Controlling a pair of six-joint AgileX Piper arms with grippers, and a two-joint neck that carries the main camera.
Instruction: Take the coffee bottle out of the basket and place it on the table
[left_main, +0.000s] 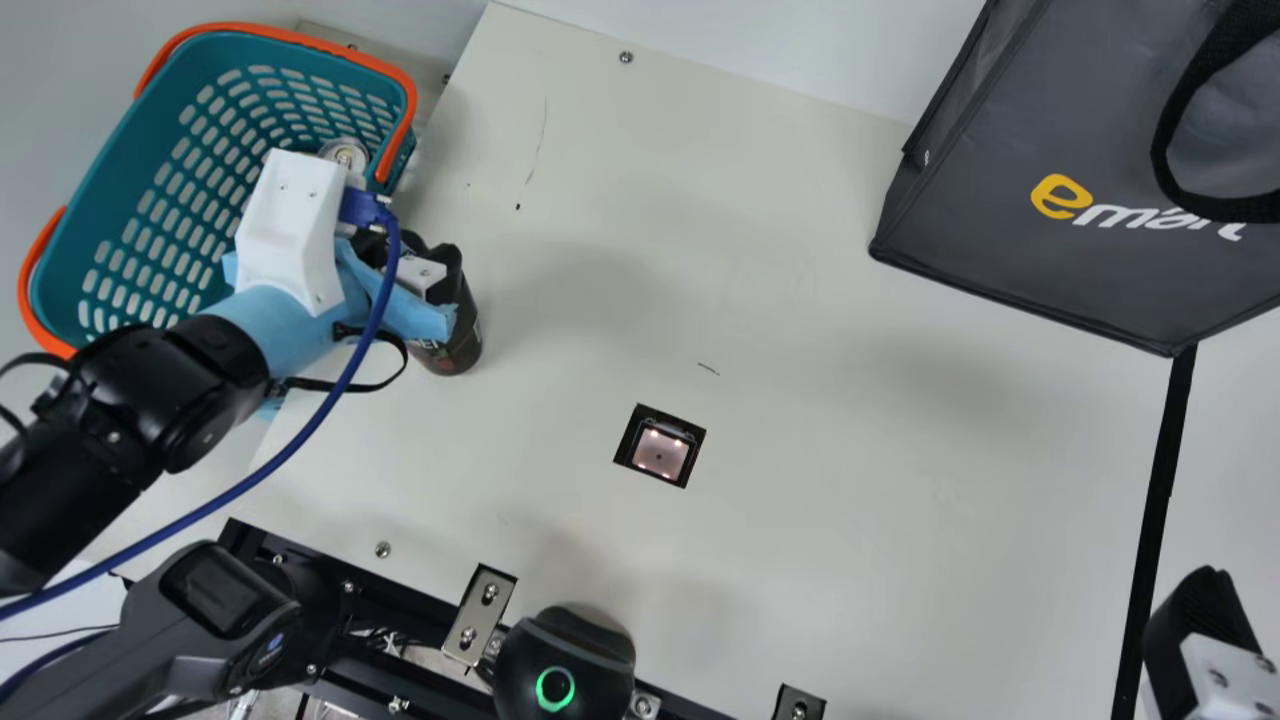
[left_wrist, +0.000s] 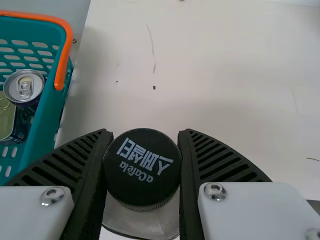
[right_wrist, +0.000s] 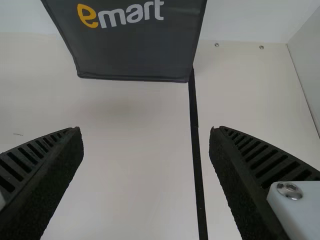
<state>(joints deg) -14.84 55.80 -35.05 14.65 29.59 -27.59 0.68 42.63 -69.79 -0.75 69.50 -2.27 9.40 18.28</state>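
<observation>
The left pincer (left_wrist: 144, 134) grips the coffee bottle (left_main: 455, 342) between 2 fingers, cap up, beside the basket (left_wrist: 52, 112); release likely wants its long axis square to the bench (left_main: 850, 450)

Count — 1 coffee bottle (left_main: 458, 345) | 1 basket (left_main: 140, 130) | 2 cans (left_wrist: 35, 82) | 1 bag (left_main: 985, 200)

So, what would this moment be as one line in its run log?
left hand: grips coffee bottle below cap | bottle: outside basket, beside it | right hand: open, empty
</observation>
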